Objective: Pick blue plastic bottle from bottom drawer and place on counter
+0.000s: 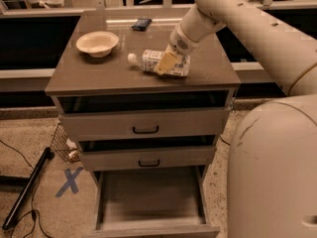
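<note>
Gripper (167, 63) looks open over mid-body of blue plastic bottle (148, 60), lying on counter (99, 74), centre-right. Prob light, thin-walled, slick; hold mid-body w/ gentle squeeze

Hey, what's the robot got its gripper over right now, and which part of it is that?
The gripper is open over the blue plastic bottle around the middle of its body, away from the cap. The bottle lies on its side on the counter.

hand (167, 63) hiding bottle (147, 58) middle, on counter (124, 78)

A cream bowl (97, 43) lies near a dark flat object (141, 24).
</note>
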